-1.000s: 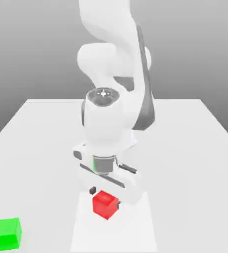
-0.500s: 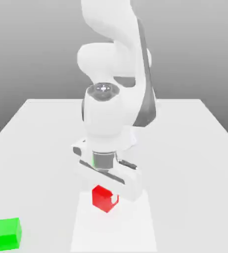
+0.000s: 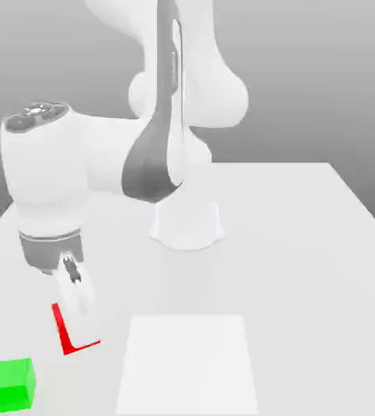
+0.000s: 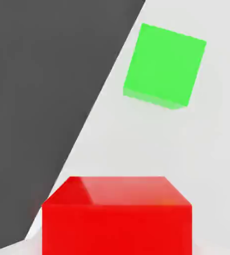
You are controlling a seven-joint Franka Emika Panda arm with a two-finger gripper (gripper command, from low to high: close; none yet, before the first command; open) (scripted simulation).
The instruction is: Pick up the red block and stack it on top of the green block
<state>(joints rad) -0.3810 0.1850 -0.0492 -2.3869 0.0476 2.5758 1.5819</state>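
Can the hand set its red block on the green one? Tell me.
Probably yes: the hand carries the red block close beside the green block, whose top is bare.

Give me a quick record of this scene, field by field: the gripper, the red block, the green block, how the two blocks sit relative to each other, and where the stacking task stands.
gripper: shut on the red block
red block: held at the gripper, mostly hidden behind the fingers in the exterior view
green block: on the white table, near its front corner on the exterior view's left
relation: blocks apart, red block not over the green block
task stage: red block picked up, not yet stacked
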